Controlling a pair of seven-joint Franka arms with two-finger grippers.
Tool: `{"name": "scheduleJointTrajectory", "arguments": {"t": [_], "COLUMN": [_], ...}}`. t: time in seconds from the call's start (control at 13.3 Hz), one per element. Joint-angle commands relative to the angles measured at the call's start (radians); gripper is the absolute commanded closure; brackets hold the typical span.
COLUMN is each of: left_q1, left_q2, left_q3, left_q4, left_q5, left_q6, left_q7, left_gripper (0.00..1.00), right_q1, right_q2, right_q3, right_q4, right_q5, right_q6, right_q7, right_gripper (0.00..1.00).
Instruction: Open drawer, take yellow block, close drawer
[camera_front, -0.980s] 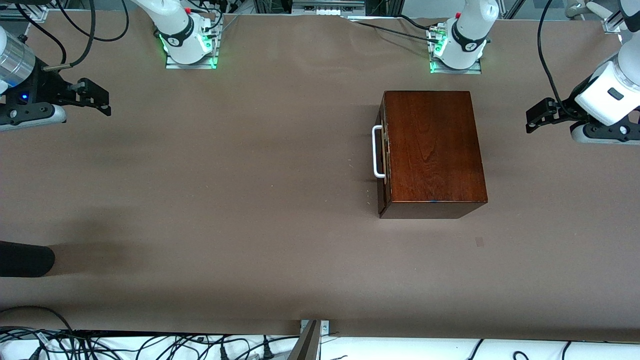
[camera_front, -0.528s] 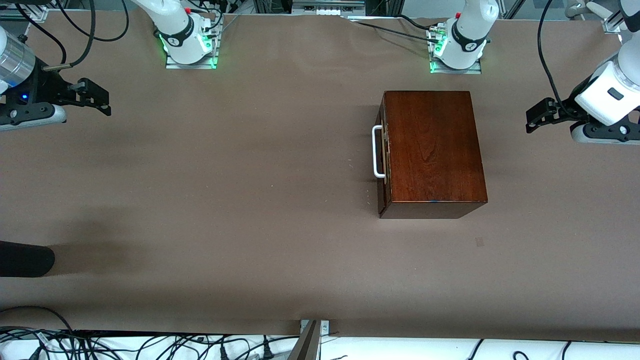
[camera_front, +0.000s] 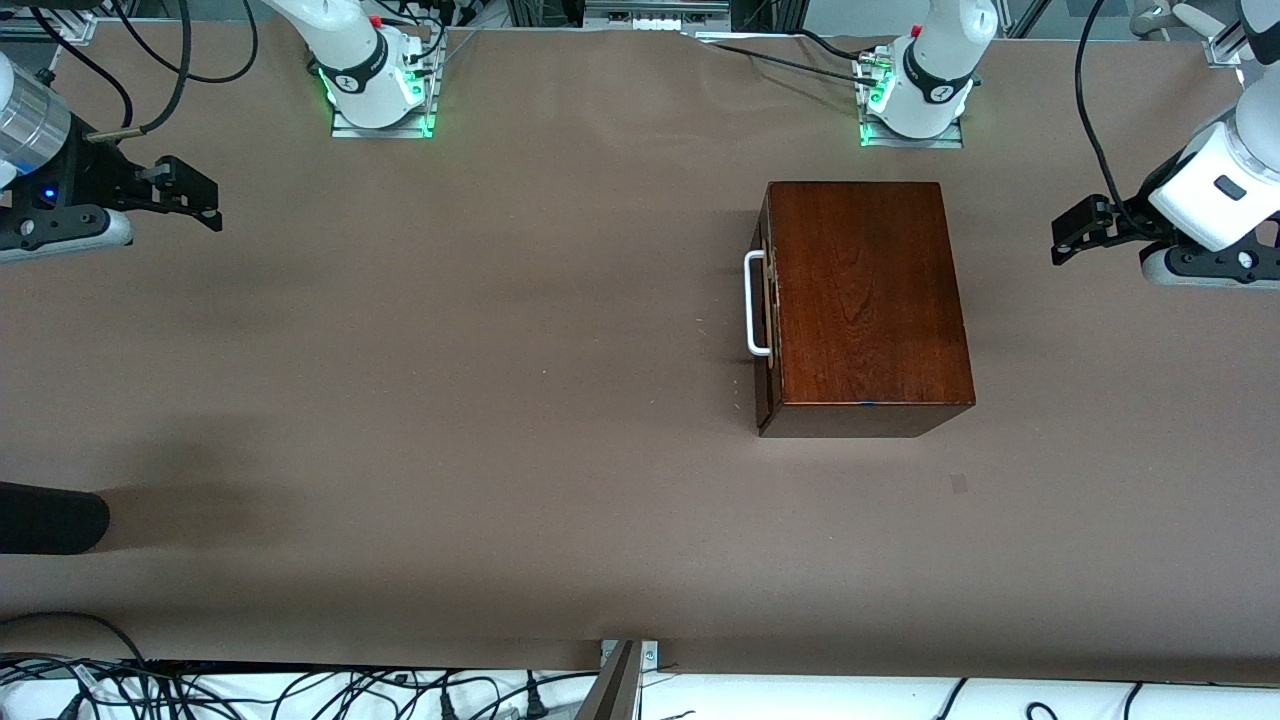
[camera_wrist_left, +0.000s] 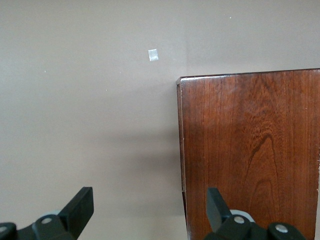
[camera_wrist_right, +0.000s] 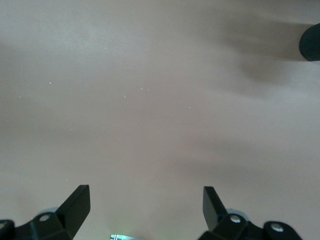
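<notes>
Both my grippers are spread wide and empty: right gripper (camera_front: 205, 205) waiting over bare table at its own end, left gripper (camera_front: 1068, 240) hanging just off the dark reddish-brown wooden box (camera_front: 865, 305). The drawer is shut, so no yellow block in sight. I'd pinch the white U-shaped bar handle (camera_front: 755, 303) mid-span; it looks rigid but slick, and the box may slide.

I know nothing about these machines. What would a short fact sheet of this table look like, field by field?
Box: dark reddish-brown wooden box, on the table toward the left arm's end
Drawer: shut, white U-shaped bar handle facing the right arm's end
Yellow block: not visible
Left pincer: open, empty, over the table beside the box
Right pincer: open, empty, over the table's right-arm end
Table: brown surface
</notes>
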Motion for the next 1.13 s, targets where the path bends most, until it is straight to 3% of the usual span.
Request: {"name": "scheduleJointTrajectory", "arguments": {"t": [0.0, 0.45, 0.75, 1.06], "left_q1": [-0.001, -0.004, -0.004, -0.004], "left_q2": [0.018, 0.029, 0.063, 0.133], "left_q3": [-0.004, -0.028, -0.145, -0.335], "left_q4": [0.039, 0.034, 0.028, 0.036], "left_q5": [0.025, 0.023, 0.019, 0.008], "left_q6": [-0.026, -0.121, -0.210, -0.175], "left_q7": [0.013, 0.007, -0.035, -0.054], "left_gripper": [0.00, 0.00, 0.00, 0.00], "right_q1": [0.004, 0.004, 0.002, 0.002], "right_q2": [0.008, 0.008, 0.008, 0.008], "right_q3": [-0.005, -0.005, -0.006, -0.006], "right_q4": [0.025, 0.025, 0.023, 0.023], "right_q5": [0.014, 0.014, 0.014, 0.014], "right_q6": [-0.021, -0.021, -0.023, -0.021], "right_q7": [0.000, 0.000, 0.000, 0.000], "right_gripper": [0.00, 0.00, 0.00, 0.00]}}
